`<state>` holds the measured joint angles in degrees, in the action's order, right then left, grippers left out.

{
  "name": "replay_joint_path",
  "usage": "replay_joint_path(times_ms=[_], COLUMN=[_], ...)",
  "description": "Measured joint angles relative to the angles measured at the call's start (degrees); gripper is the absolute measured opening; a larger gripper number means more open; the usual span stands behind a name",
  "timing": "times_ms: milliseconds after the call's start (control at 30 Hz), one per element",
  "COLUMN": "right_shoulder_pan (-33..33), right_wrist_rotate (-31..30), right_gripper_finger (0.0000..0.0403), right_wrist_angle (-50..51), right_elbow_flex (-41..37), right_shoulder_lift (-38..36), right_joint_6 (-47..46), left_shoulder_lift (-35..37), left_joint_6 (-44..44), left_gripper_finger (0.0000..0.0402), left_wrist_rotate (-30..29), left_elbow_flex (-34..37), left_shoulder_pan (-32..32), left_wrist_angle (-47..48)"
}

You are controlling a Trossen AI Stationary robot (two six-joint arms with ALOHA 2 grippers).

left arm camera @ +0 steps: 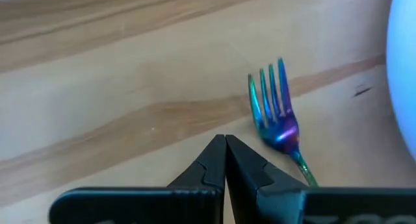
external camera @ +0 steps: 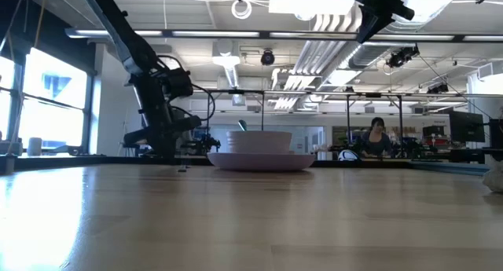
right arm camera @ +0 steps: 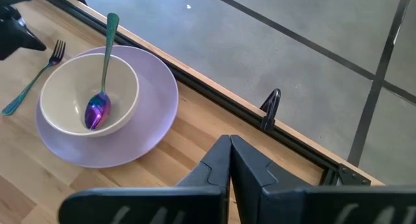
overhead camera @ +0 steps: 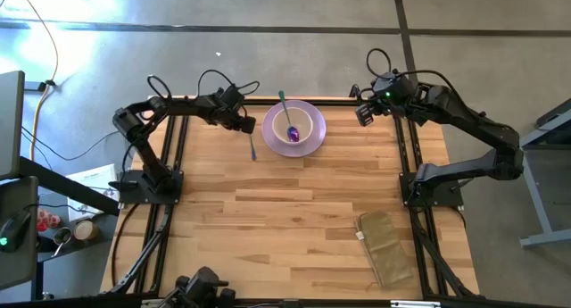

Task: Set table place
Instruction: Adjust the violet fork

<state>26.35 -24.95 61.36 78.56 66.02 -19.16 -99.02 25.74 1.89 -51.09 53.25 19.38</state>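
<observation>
Fingers pressed together, the left gripper [overhead camera: 243, 122] hovers just beside the fork [overhead camera: 252, 147] lying on the surface [overhead camera: 294, 210] left of the plate [overhead camera: 314, 140]. Bowl [overhead camera: 302, 120] sits on it, spoon [overhead camera: 287, 117] inside. Right gripper [overhead camera: 363, 114], also closed, waits near the far edge.
</observation>
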Motion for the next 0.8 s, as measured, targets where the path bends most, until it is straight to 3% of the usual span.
replay_joint_path(times_ms=[600,800], right_shoulder_pan=[0.0,0.0], right_wrist_rotate=[0.1,0.1], right_gripper_finger=[0.0,0.0], right_wrist_angle=[0.0,0.0], right_elbow_flex=[0.0,0.0], right_shoulder_lift=[0.0,0.0], right_joint_6=[-0.1,0.1], left_shoulder_lift=[-2.6,-2.6], left_joint_6=[-0.9,-2.0], left_gripper_finger=[0.0,0.0], left_wrist_rotate=[0.0,-3.0], left_elbow_flex=[-6.4,-6.4], left_shoulder_pan=[0.0,0.0], left_wrist_angle=[-0.9,5.8])
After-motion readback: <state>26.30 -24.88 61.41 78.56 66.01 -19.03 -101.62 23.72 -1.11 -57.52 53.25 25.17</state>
